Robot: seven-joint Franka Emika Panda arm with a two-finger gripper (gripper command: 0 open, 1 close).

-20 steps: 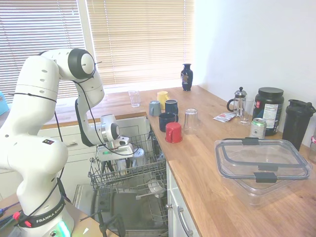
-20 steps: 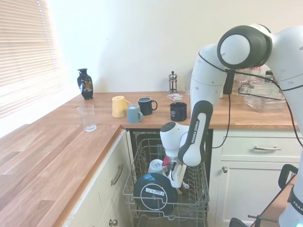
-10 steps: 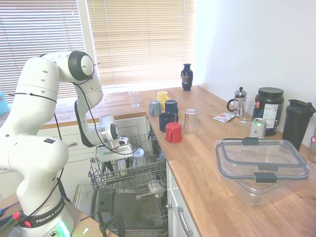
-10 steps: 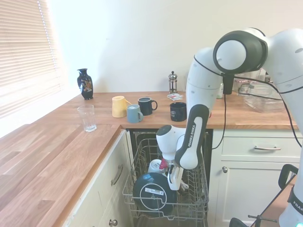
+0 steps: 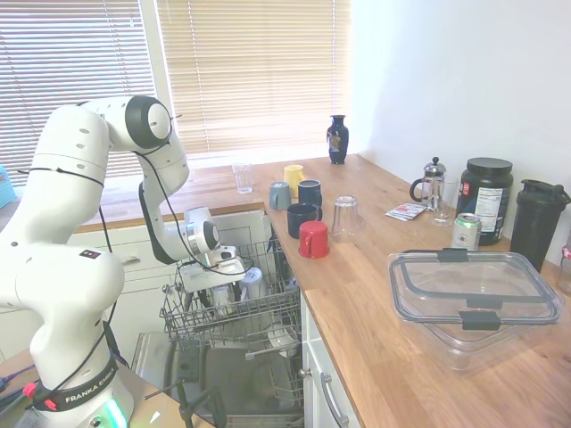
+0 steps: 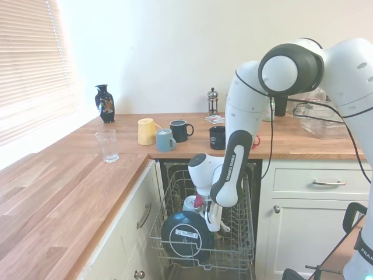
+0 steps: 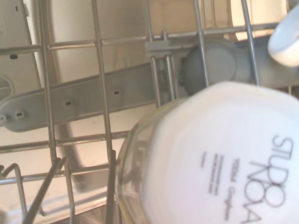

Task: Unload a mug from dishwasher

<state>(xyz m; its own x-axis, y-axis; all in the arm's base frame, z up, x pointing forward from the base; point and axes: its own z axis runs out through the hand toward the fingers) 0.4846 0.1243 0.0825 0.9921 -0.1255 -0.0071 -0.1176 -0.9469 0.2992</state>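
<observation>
- Shifting sideways over the rack is what the arm has been doing during the last second: in the second exterior view the gripper (image 6: 211, 220) is now standing more to the left than before, nearer to the mug (image 6: 190, 204), and the elbow above it is leaning the same way.
- In the first exterior view the same move is showing as a small step of the gripper (image 5: 223, 283) toward the mug (image 5: 252, 283), which is sitting in the pulled-out rack of the dishwasher (image 5: 232, 314), just beside the wrist.
- The mug itself is not moving; it is resting at the same place in the rack in all three moments, so it is not yet being lifted.
- In the wrist view a white round base with printed letters (image 7: 219, 158) is filling a large part of the picture. I am judging this to be the mug seen from close by, standing upside down on the wires.
- The pincer is open; the exterior views are showing it small and partly hidden by the wrist.
- For the task this is meaning, in my judgement, that the approach is coming to its end and the grasp is the step in hand. The lift and the carry to the worktop (image 5: 357, 276), where the coloured mugs (image 5: 303, 214) are already standing, are still to come.
- The dark round dish (image 6: 186, 238) is standing in front of the mug, near the gripper, so the way down is looking narrow.
</observation>
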